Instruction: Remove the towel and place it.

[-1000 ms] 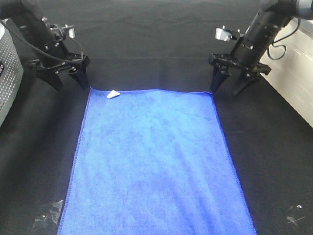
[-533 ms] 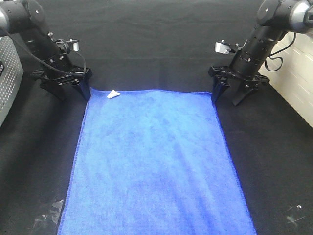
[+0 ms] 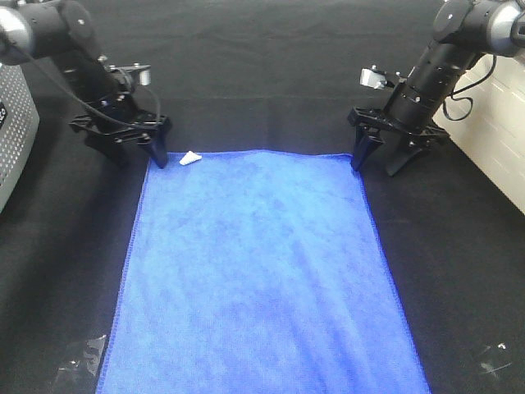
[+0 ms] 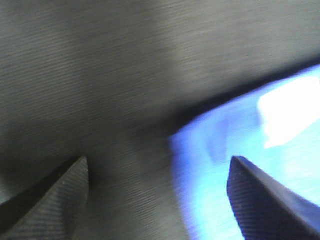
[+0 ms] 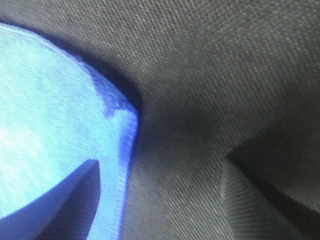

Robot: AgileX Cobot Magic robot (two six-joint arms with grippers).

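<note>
Towel: lies flat and fully spread on the black-clothed surface. Its far edge runs between the two arms, and the white tag sits at the far left corner.
Left tool: jaws wide apart and holding nothing. The tips are low at the tag corner, one finger over the blue pile and the other over bare black cloth.
Right tool: also spread and empty, straddling the far right corner with one finger above the towel and one off it.
Risk, cloth caught: closing from here could pinch the black covering along with the corner, since both are thin and lie flat together. The lift would then drag the covering up.
Risk, missed edge: tips that are not pressed low enough may slide over the hem and close on air.
Risk, uneven hold: if only one corner is taken, the towel would hang skew and trail across the surface.
Risk, slip: a shallow bite on the hem may let go under the towel's weight.
</note>
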